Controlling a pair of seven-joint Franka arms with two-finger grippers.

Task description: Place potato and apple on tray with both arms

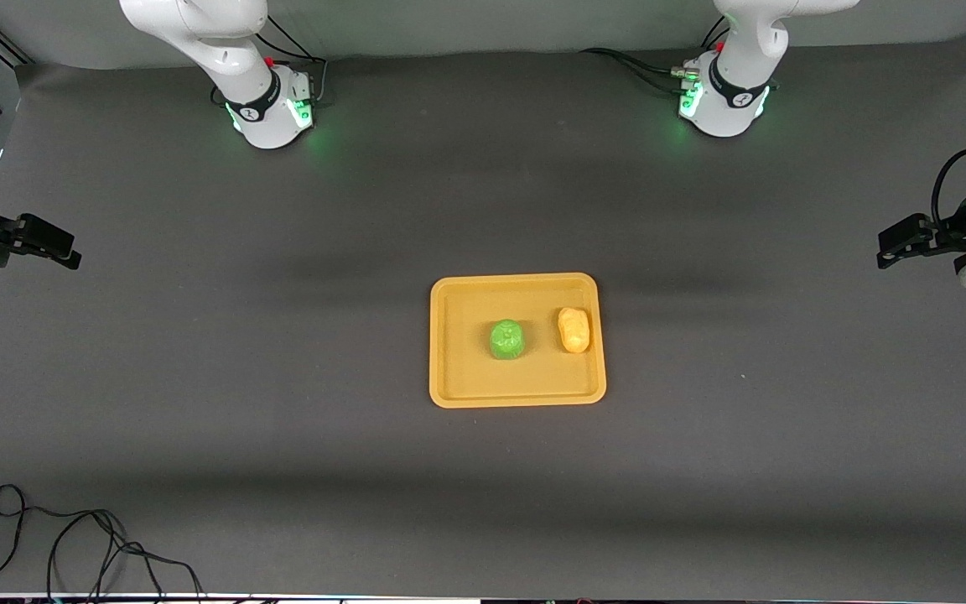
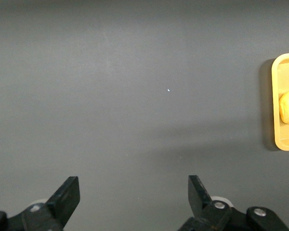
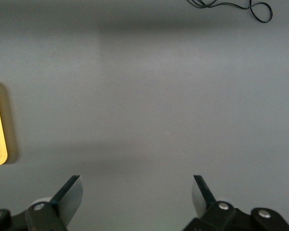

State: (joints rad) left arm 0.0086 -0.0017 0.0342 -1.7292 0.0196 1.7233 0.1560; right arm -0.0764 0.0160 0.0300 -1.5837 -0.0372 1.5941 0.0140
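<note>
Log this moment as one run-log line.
apple: on tray | potato: on tray | left gripper: open, over bare table | right gripper: open, over bare table

Two glossy white arms rise from rounded bases glowing green, each ringed by a black band, black cables trailing off; each black tool (image 1: 902,243) (image 1: 51,247) shows silver screws.

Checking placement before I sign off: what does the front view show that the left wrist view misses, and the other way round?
Only the front view shows the apple on the tray, both arm bases, and the right tool over the right arm's end of the table. Only the left wrist view shows the left tool open and empty. Both show the potato inside the tray, and the dark table.
</note>
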